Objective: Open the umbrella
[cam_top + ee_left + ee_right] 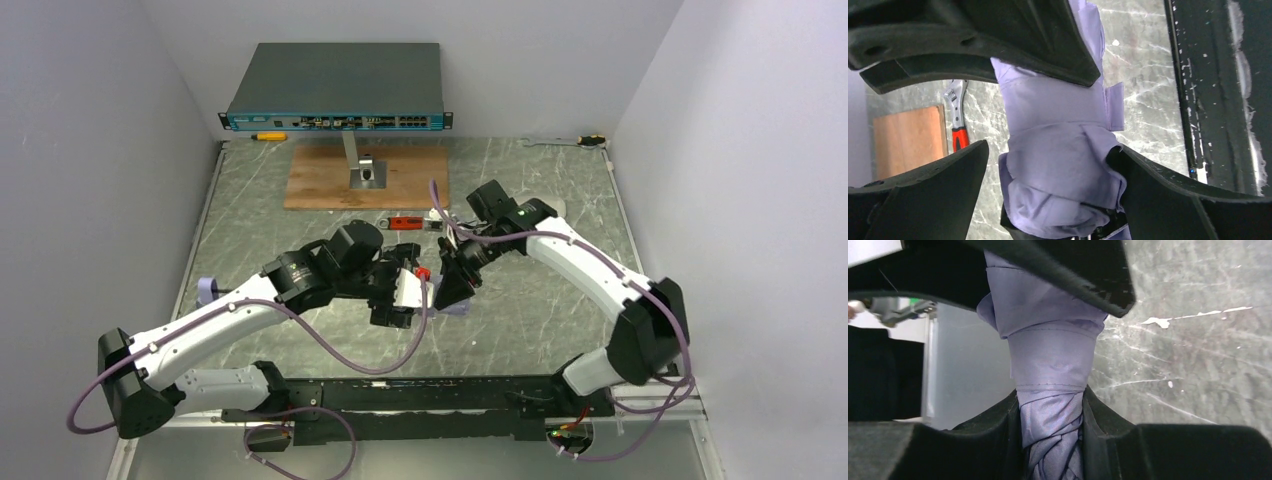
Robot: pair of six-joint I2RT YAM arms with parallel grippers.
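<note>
Umbrella (1050, 365): folded and held over the middle of the table (540, 320), nearer its near edge.
Right gripper (1050, 410): closed narrowly on the bundled fabric.
Left gripper (1048, 155): spread wide around the canopy, with nothing clamped.
Risk: the bundle may be dropped or twisted.
Cause: it is carried by one pinch on soft cloth, and opening is probably blocked while the strap (1114, 106) is wrapped.

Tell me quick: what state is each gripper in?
Left gripper: open, jaws either side of the umbrella.
Right gripper: closed on the umbrella.
</note>
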